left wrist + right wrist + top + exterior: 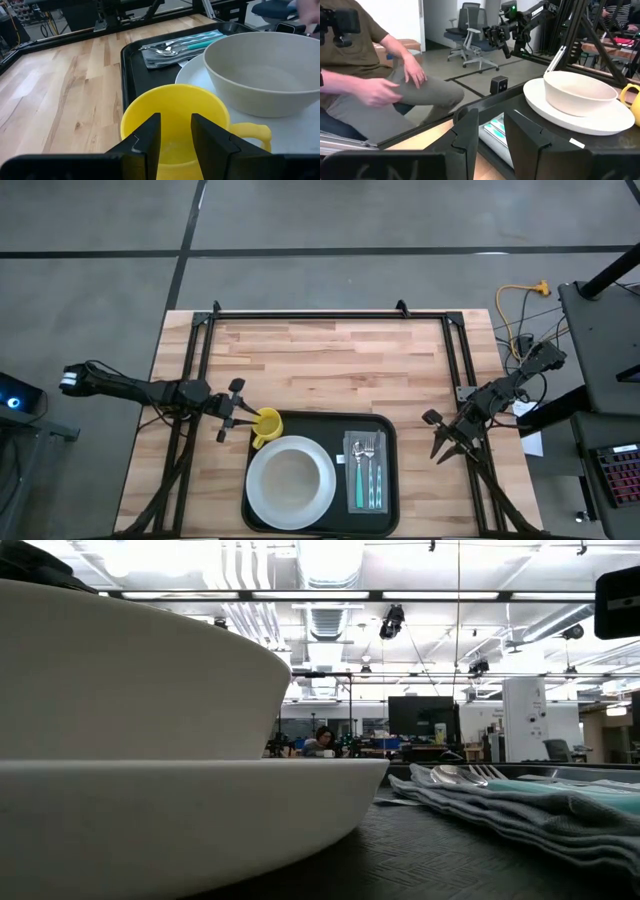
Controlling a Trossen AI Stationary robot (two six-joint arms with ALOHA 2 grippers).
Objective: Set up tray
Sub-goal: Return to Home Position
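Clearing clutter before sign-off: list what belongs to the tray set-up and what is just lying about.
Job: tray, white plate, bowl on it, yellow mug, grey napkin bearing cutlery; left end effector beside the mug, right end effector right of the tray.
Lying about: yellow cable on the floor, office chair, seated person near the table.

Bright, even overhead light. Long white ceiling light strips (330, 565) blow out in low view, leaving the big off-white ceramic bowl (130, 670) backlit and grey. Pale wooden plank counter (330, 365) is evenly lit. Glare streak on the glossy black rectangular tray (131, 75) rim just ahead of the left pincer (175, 135).
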